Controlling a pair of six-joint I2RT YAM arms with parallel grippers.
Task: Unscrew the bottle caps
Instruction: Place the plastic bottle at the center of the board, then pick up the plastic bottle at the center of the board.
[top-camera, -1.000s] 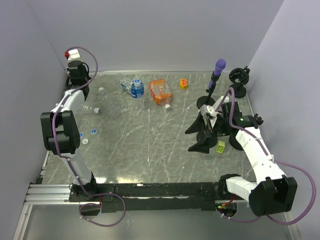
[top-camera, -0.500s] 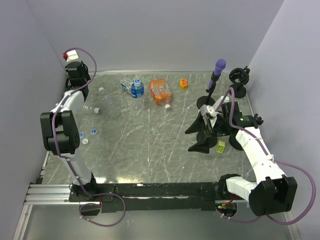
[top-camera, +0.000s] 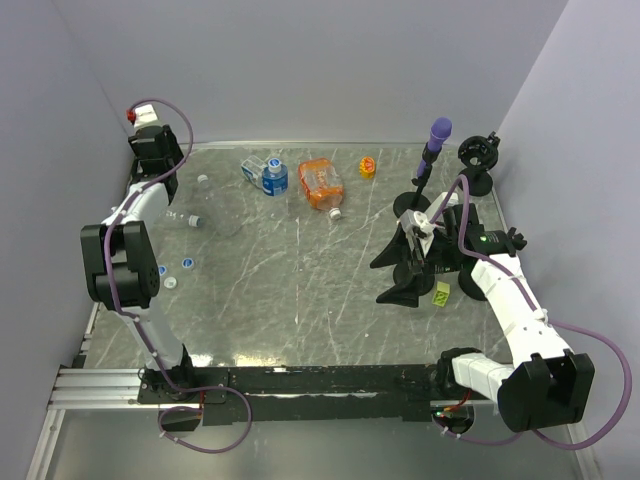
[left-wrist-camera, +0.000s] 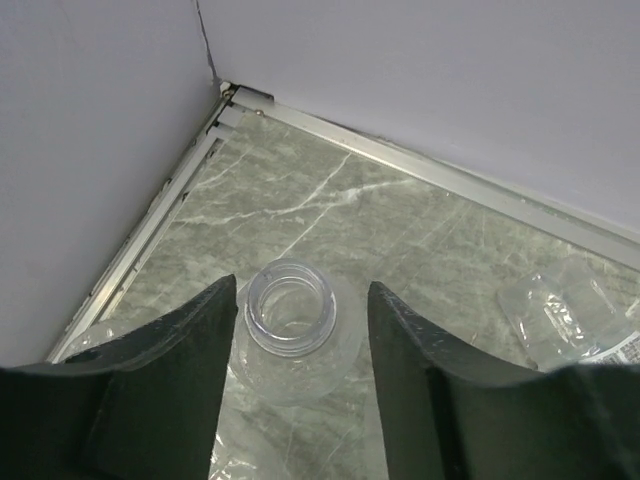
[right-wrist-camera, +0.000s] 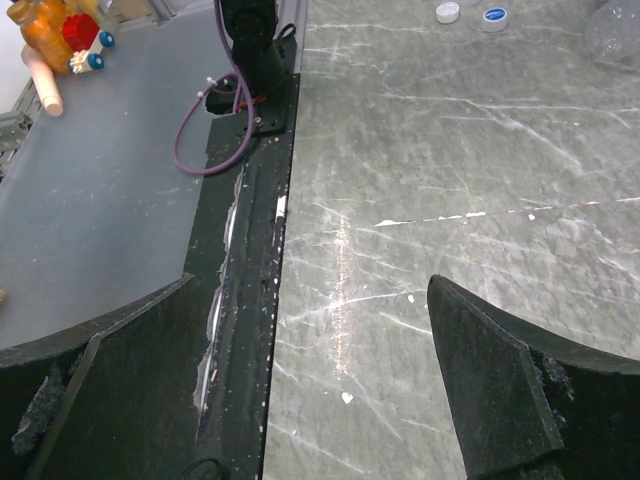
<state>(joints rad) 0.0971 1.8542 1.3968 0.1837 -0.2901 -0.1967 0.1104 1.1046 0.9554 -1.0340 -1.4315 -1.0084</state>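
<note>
Left gripper (left-wrist-camera: 300, 298), half open and empty, straddled my uncapped clear bottle (left-wrist-camera: 292, 350); three loose bottle caps (top-camera: 187, 263) lay on the table (top-camera: 300, 290) nearby, probably light and slick, best pinched across their rims

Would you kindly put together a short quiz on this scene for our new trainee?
1. True or false: the clear bottle between the left jaws has its cap on.
2. Two of the loose caps in the right wrist view are: A white and blue; B both red; C both green.
3. Fill in: the right jaws stand ___.
Key: 1 false; 2 A; 3 open.
</note>
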